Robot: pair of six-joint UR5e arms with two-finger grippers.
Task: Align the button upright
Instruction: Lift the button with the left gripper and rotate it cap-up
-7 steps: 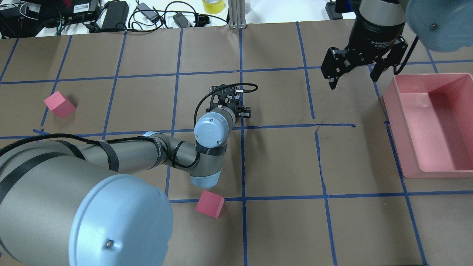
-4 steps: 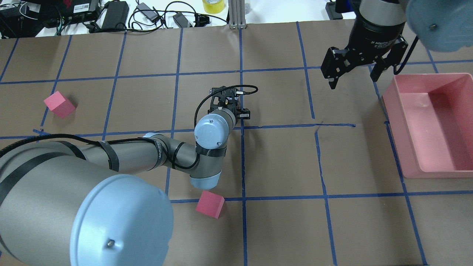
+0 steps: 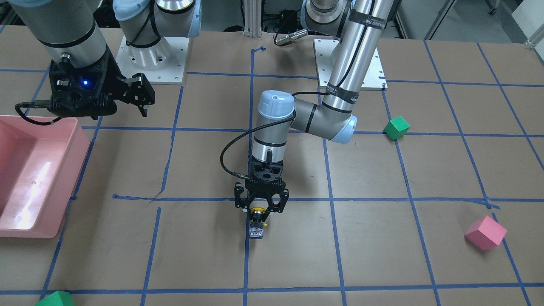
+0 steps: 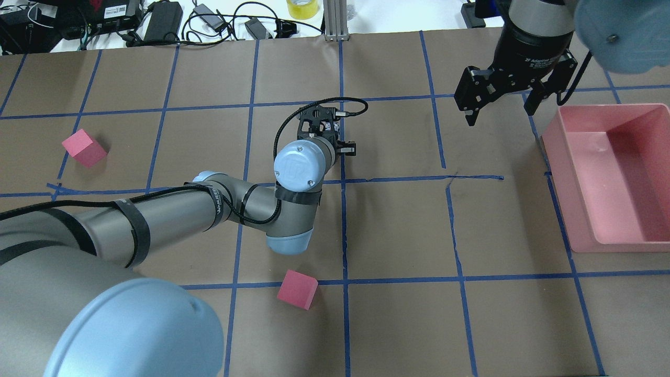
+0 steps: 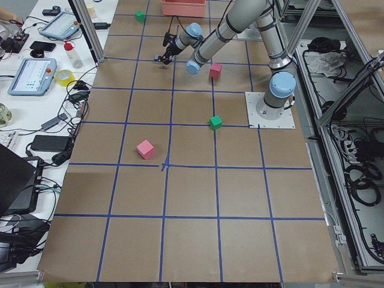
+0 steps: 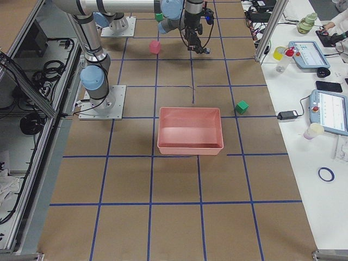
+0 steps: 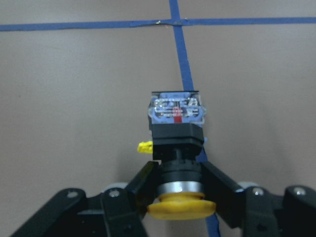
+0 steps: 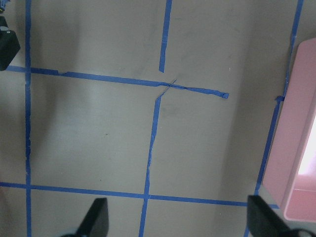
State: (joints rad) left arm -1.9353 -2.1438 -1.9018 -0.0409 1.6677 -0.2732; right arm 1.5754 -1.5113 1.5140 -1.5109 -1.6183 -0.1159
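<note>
The button (image 3: 256, 222) has a yellow cap, a black body and a whitish base block. My left gripper (image 3: 260, 208) is shut on its black body just under the cap. In the left wrist view the button (image 7: 176, 129) points its base away from the fingers (image 7: 143, 185), toward the table, over a blue tape line. I cannot tell whether the base touches the table. In the overhead view the left gripper (image 4: 322, 125) hides the button. My right gripper (image 4: 500, 107) is open and empty, high at the far right, well away from the button.
A pink bin (image 4: 576, 220) stands at the right. Pink cubes (image 4: 84, 148) (image 4: 297, 289) lie to the left and near the robot. Green cubes (image 3: 397, 127) (image 3: 55, 298) show in the front-facing view. Cables and power bricks (image 4: 162, 21) lie beyond the far edge.
My left arm has raised its gripper a little. The right arm has not moved.
</note>
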